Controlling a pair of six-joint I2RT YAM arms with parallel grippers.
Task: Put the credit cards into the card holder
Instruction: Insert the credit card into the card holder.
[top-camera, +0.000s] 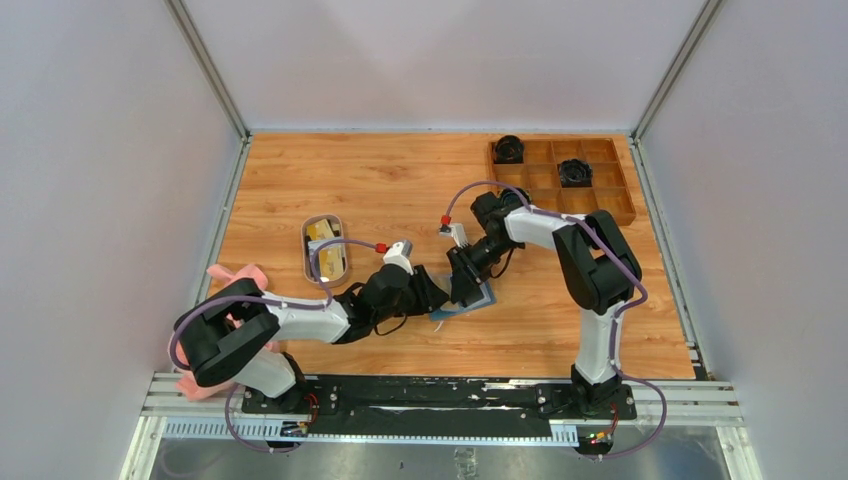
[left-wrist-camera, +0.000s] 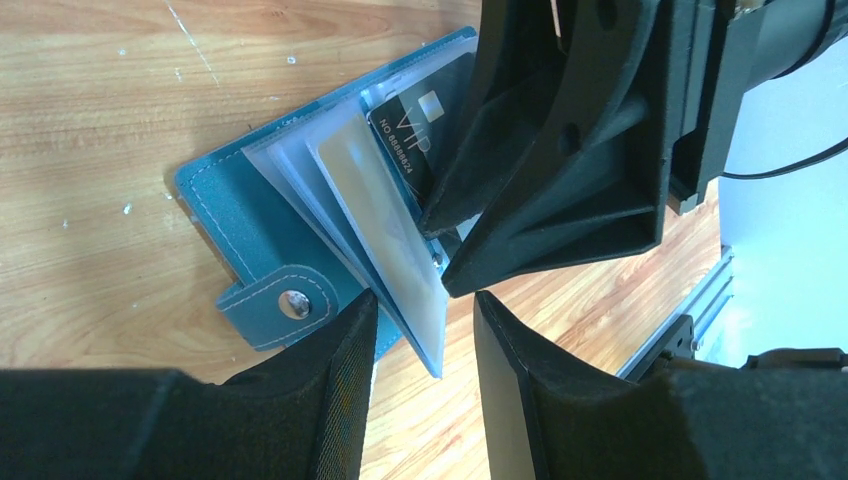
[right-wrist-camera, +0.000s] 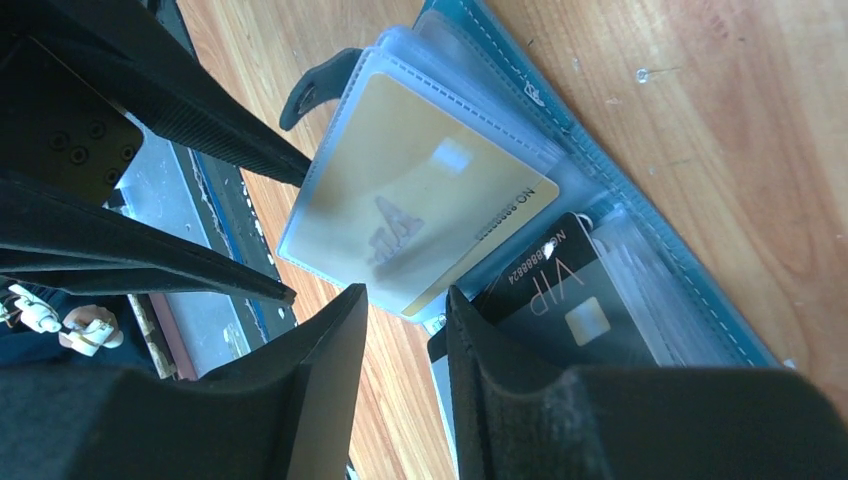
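The card holder (left-wrist-camera: 250, 250) lies open on the counter (left-wrist-camera: 100, 150), between both claws. The left claw (left-wrist-camera: 425, 300) is narrowly parted around a clear sleeve (left-wrist-camera: 385, 220) edge. The right claw (right-wrist-camera: 408, 295) is nearer the black card (right-wrist-camera: 575, 310), which appears half-seated, its long axis running from the claw into the pocket. Whether the right claw grips anything cannot be determined. The surrounding wood surface is flat.
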